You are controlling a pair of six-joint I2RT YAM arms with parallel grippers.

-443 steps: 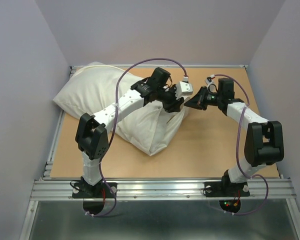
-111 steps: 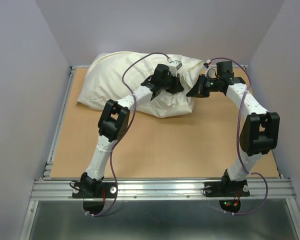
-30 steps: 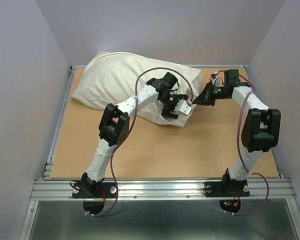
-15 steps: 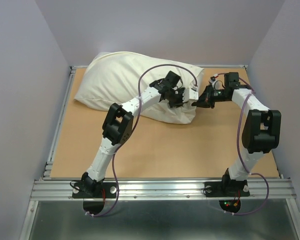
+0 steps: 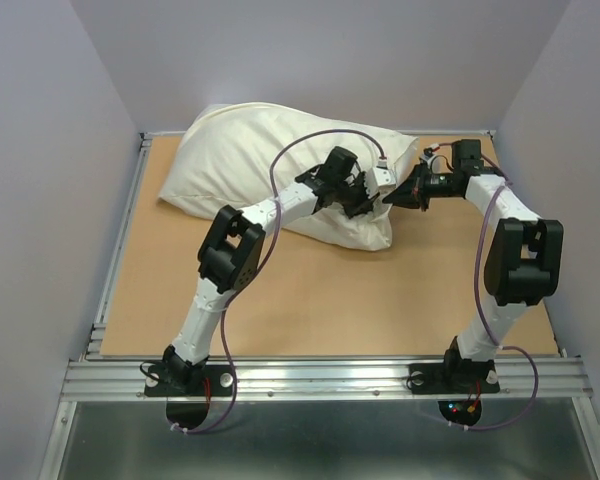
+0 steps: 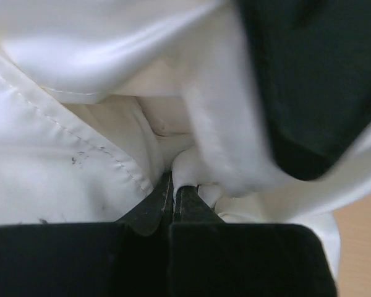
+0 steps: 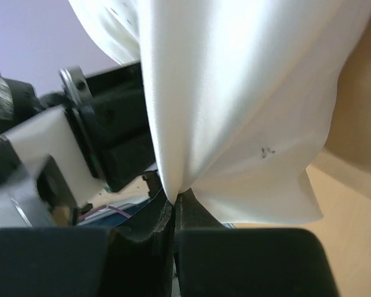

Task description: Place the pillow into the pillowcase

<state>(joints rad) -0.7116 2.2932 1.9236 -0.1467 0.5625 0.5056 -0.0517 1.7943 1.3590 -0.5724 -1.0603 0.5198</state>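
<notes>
The cream pillowcase (image 5: 270,165) lies bulging full across the back of the table, its open end to the right. The pillow is inside and hidden by it in the top view. My left gripper (image 5: 368,194) is at that right end, shut on a fold of white fabric (image 6: 191,164) beside the stitched hem (image 6: 80,139); I cannot tell if pillow fabric is pinched too. My right gripper (image 5: 400,194) is close beside it, facing left. In the right wrist view it (image 7: 173,199) is shut on a hanging edge of the pillowcase (image 7: 235,111).
The brown tabletop (image 5: 380,300) lies in front of the bundle. Grey walls close in at the back and both sides. A metal rail (image 5: 320,375) runs along the near edge by the arm bases. The left gripper's body (image 7: 105,136) shows just behind the cloth.
The stuffed bundle has shifted a little to the right. My left gripper has come down from the bundle's front right corner to its right end, close to the right gripper, which has barely moved.
</notes>
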